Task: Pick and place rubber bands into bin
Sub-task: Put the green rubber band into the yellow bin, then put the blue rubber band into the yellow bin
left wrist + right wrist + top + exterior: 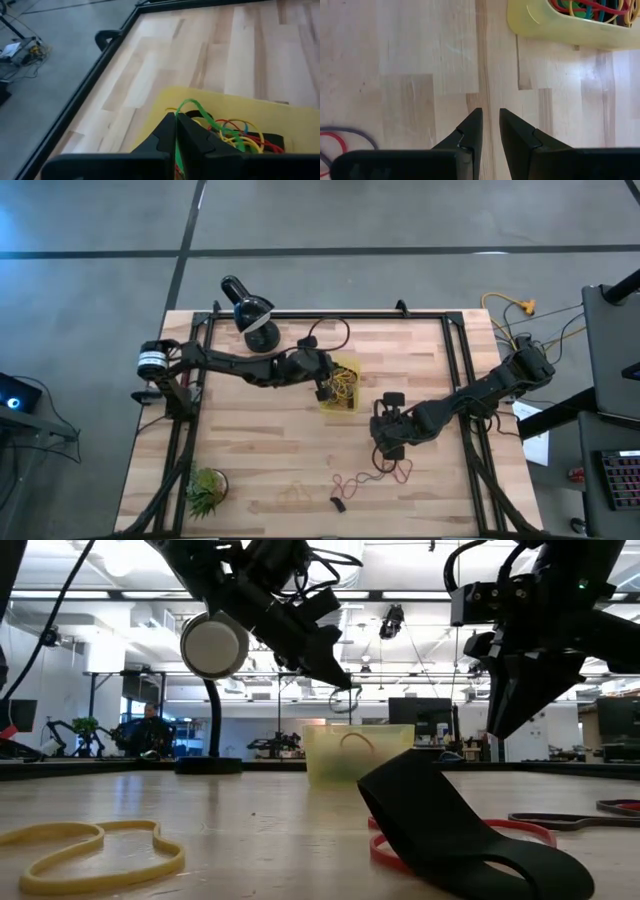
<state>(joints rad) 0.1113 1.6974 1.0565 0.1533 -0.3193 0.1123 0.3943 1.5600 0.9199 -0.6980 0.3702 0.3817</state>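
Observation:
The yellow bin [345,402] stands mid-table with several coloured rubber bands [240,135] lying in it. My left gripper [176,120] hovers over the bin's left rim, shut on a green rubber band [195,106]. My right gripper [490,117] hangs almost shut over bare wood to the right of the bin and nearer the front edge, with nothing between its fingers. Loose rubber bands lie flat on the table near the front edge: red ones [398,471], a pale one [295,494] and a black one [338,502]. My left gripper pinches the green rubber band at one spot of its loop [177,131] between its two fingertips. The fingers slant down from the table's left. The band is lifted clear, and its free loop [345,702] hangs slack just below the fingertips, above the bin.
A black domed lamp [250,310] stands at the far edge left of the bin. A small green plant [205,490] sits at the near left corner. Black frame rails [460,380] run along the table's sides. Bare wood lies between the bin and the loose bands.

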